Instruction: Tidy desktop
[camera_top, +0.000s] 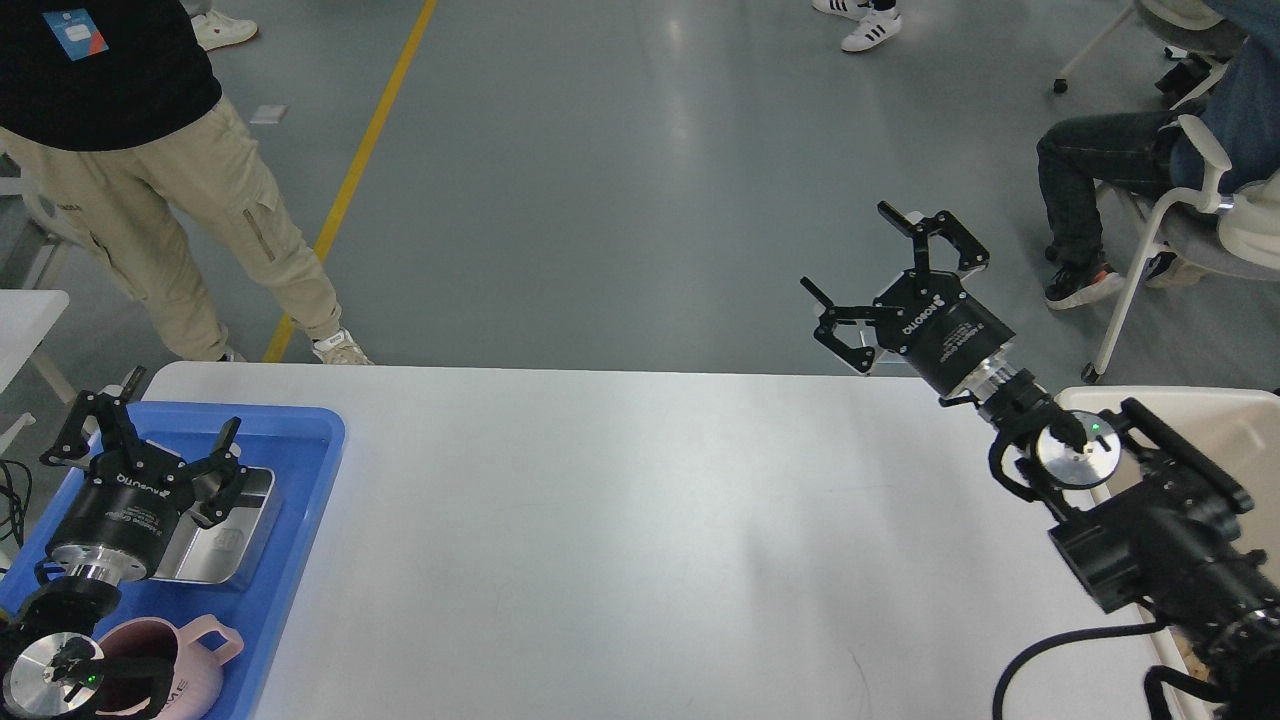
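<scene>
The desktop (640, 520) is a wide white tabletop with rounded corners and bears no loose items on its bare part. A blue tray (300, 520) lies on its left end, holding a shiny metal box (225, 540) and a pink cup (190, 660). My left gripper (150, 425) is open and empty above the tray's far part, beside the metal box. My right gripper (880, 270) is open and empty, raised above the desktop's far right edge.
A beige bin (1160, 410) stands at the desktop's right end, mostly hidden by my right arm. A person in khaki trousers (190, 220) stands past the far left corner. A seated person (1120, 170) is at the far right. A small white table corner (25, 320) is at left.
</scene>
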